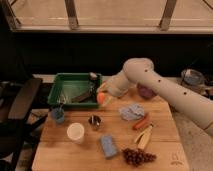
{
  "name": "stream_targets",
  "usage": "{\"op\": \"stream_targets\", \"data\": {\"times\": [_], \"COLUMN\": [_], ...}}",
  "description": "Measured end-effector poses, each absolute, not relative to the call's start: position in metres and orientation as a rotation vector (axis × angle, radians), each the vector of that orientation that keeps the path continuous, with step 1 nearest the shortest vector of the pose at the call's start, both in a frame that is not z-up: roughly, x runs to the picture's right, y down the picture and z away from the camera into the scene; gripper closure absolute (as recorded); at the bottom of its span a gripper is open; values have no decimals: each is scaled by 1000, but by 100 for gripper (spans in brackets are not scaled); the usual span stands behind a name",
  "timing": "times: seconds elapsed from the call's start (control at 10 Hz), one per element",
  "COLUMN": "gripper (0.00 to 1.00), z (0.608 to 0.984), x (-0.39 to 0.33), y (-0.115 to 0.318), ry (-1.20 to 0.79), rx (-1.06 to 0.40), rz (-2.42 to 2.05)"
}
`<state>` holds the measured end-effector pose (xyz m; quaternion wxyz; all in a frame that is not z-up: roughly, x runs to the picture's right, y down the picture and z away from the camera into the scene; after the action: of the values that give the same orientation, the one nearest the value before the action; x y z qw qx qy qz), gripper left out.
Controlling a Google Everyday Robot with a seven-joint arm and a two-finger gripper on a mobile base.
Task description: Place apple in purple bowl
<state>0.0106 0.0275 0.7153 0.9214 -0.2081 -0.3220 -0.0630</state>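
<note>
I count three cups on the wooden desk point(167, 131): one blue cup point(58, 116), one white cup point(76, 132) and one small metal cup point(95, 120). There is one green plastic tray point(64, 82) at the back left corner, one round purple bowl point(146, 92) at the back edge, one orange carrot point(141, 122) and one bunch of dark grapes point(137, 157). There is one small orange-red apple point(104, 99), gripped by the one two-finger gripper point(102, 95) beside the tray.

- Wooden table point(50, 152), light top.
- Rear: green tray point(75, 90); purple bowl point(146, 92), partly behind the arm.
- Left: blue cup point(58, 116), white cup point(76, 132), small metal cup point(95, 121).
- Middle: blue cloth point(131, 111), carrot point(141, 122).
- Front: blue block point(108, 146), grapes point(137, 156).
- Gripper point(101, 95) by the tray's right edge, clamped on the apple point(104, 99), which is off the table.
</note>
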Motion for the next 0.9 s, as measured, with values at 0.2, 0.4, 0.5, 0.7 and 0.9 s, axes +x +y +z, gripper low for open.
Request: {"op": "stream_targets", "data": {"times": [0.2, 0.4, 0.5, 0.7, 0.9], "gripper": [100, 100, 100, 100, 100], "z": [727, 741, 744, 744, 744], "x": [59, 95, 100, 98, 100], "y": [4, -3, -3, -4, -3], "ry": [-647, -646, -647, -649, -647], "rx": [-418, -422, -423, -423, -422], "rz": [-51, 28, 39, 35, 39]}}
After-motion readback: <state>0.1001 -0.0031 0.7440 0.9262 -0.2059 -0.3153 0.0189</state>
